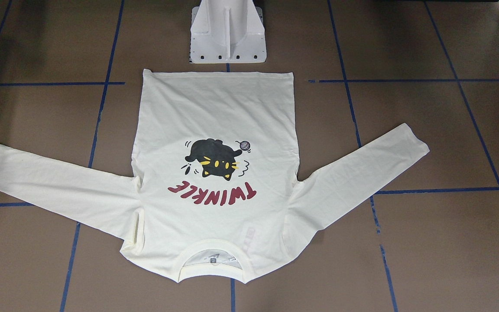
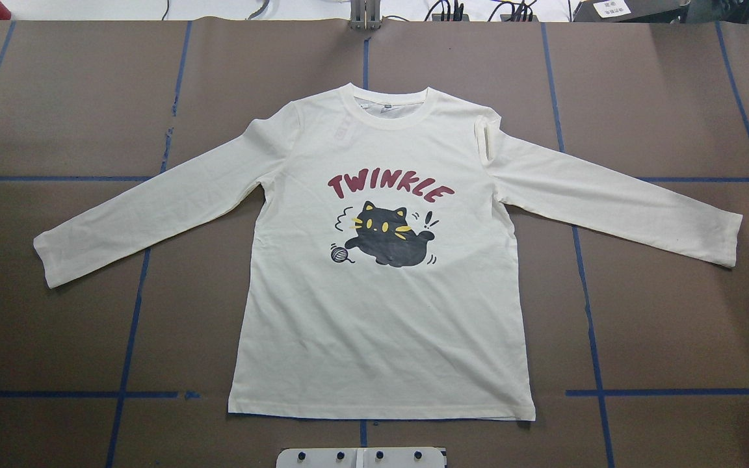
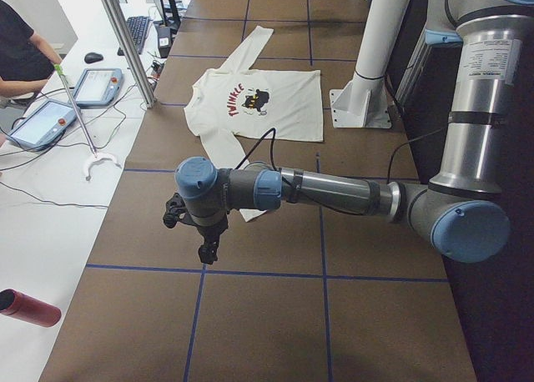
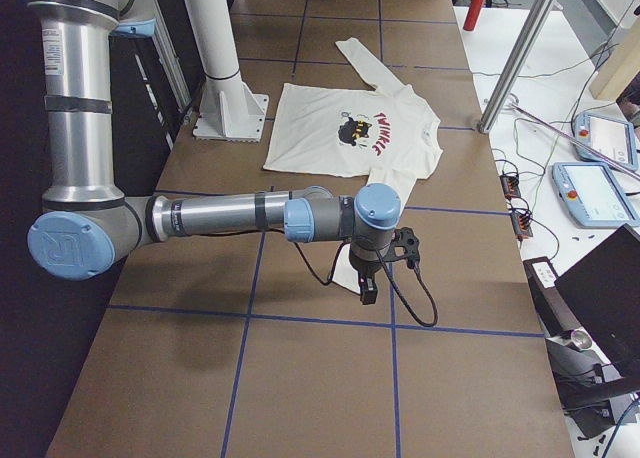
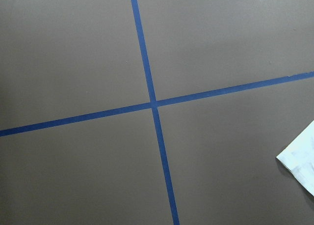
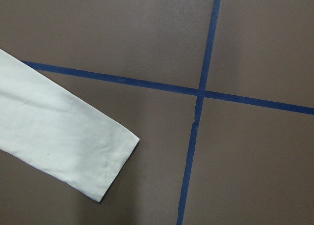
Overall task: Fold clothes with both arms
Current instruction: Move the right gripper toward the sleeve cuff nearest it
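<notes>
The cream long-sleeved T-shirt (image 2: pixel 381 325) lies flat and print side up on the brown table, both sleeves spread out; it also shows in the front view (image 1: pixel 215 112). The left gripper (image 3: pixel 204 250) hangs over bare table just past the left sleeve's cuff (image 5: pixel 300 162). The right gripper (image 4: pixel 368 292) hangs over bare table by the right sleeve's cuff (image 6: pixel 73 146). Both grippers show only in the side views, so I cannot tell whether they are open or shut. Neither arm appears in the overhead or front view.
The white metal pedestal (image 1: pixel 228 39) stands just behind the shirt's hem. Blue tape lines (image 5: pixel 152 104) cross the table. The operators' bench holds tablets (image 3: pixel 42 123) and a red bottle (image 3: pixel 29 307); a person (image 3: pixel 21 48) sits there.
</notes>
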Robot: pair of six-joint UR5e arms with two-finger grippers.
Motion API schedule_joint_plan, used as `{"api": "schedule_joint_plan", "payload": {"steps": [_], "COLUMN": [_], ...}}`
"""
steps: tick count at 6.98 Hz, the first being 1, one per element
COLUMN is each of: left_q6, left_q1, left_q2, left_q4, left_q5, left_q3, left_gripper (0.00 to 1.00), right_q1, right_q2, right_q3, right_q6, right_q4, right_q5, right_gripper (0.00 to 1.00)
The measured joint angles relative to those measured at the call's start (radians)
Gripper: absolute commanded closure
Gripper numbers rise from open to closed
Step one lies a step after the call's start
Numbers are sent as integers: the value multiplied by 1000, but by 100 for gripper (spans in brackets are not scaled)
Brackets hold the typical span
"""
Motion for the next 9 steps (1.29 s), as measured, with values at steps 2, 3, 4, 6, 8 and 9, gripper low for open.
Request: {"api": "schedule_joint_plan", "payload": {"steps": [2, 3, 4, 6, 8, 9], "left_q6": [-3, -7, -9, -2, -3, -3], "left_q1": [1, 2, 1, 1, 2, 2], "left_q2": [-5, -3, 2, 5, 15, 32], "left_q4": [7, 7, 6, -10, -95, -138], "left_q5": [4, 14, 28, 29, 18, 14], "left_q3": [-8, -10, -13, -26, -26, -26], "left_gripper": [0, 0, 0, 0, 0, 0], "right_q1": [0, 0, -2, -46, -125, -167], "right_q2": [0, 0, -1, -2, 3, 17], "right_q3": [-1, -3, -7, -15, -46, -86], "right_q6": [-1, 1, 2, 7, 72, 140], "right_q4": [0, 0, 0, 10, 107, 182], "right_q5": [3, 16, 49, 151, 168, 137], "right_gripper": [0, 0, 0, 0, 0, 1]}}
